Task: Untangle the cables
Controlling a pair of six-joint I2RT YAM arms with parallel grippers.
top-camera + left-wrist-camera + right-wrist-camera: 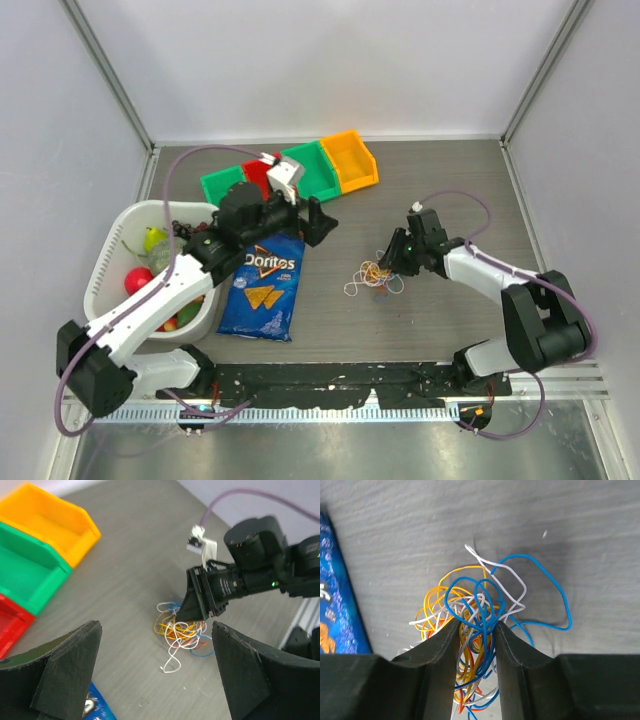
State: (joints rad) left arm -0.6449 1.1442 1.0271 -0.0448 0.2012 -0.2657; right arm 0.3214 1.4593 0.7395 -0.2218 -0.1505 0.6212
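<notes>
The cables (pixel 480 615) were orange, yellow, blue and white on the grey, wood-grained tabletop (pixel 450 170). At nine o'clock the chip bag (pixel 262 288) was blue; at eleven o'clock, a red bin (pixel 12 625), green bin (pixel 25 575) and orange bin (pixel 50 525).

You're looking at the cables (pixel 372 277): one small, loose tangle of very thin strands in orange, yellow, blue and white, lying low on the grey worktop (pixel 450 170). It sits near the Doritos bag (pixel 262 285), on the bag's right-arm side, clear of it. Yellow and orange loops crowd the middle. A wide blue loop spills out on the side away from the bag, and a thin white loop trails toward the bag. Blue, white and yellow strands run through the narrow gap in the right tool (pixel 476 630); you can't tell whether they are clamped.
</notes>
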